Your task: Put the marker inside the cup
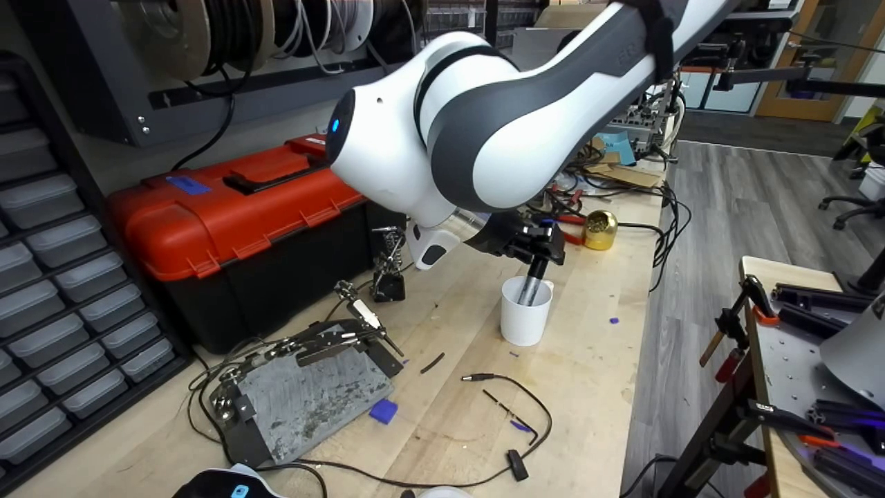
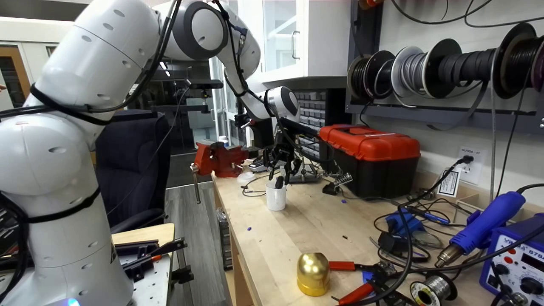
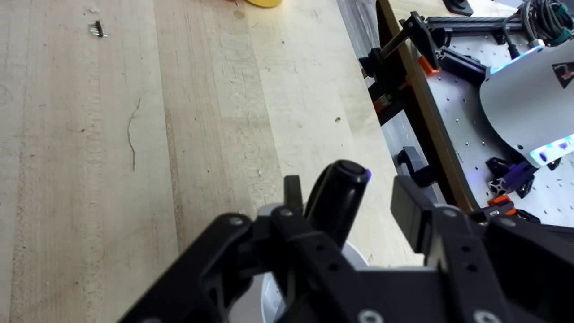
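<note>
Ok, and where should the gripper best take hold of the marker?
I'd say by the black upper end of the marker, from above: that slim part sticks up out of the cup, slightly tilted, while the paler end is inside. The open gripper straddles it, so closing there looks simplest.

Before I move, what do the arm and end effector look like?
The arm is rounded and white with dark grey panels, black cables strapped along it and a blue light. The end effector is black, with two jointed fingers and silver screws.
</note>
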`<state>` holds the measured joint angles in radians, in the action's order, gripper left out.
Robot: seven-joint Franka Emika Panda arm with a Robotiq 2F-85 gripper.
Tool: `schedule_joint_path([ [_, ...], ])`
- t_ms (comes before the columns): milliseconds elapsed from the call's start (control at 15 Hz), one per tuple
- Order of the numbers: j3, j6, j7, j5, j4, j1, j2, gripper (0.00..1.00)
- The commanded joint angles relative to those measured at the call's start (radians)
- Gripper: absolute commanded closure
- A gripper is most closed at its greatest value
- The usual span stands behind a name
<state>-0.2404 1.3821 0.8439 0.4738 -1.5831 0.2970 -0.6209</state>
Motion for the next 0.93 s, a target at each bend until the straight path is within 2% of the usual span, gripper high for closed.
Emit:
schedule_joint_path([
  [0, -0.006, -0.054, 0.019, 0.000, 0.046, 0.006, -0.008, 0.15],
  [133, -0.006, -0.057, 0.017, -0.008, 0.050, 0.002, 0.000, 0.02],
  [200, -0.006, -0.056, 0.015, -0.015, 0.052, -0.002, 0.005, 0.01],
  [533, -0.002, 0.013, -0.034, -0.113, 0.040, -0.060, 0.068, 0.00],
  [600, -0.001, -0.017, -0.004, -0.061, 0.064, -0.027, 0.013, 0.00],
  [867, 0.002, -0.014, -0.005, -0.099, 0.071, -0.054, 0.038, 0.00],
])
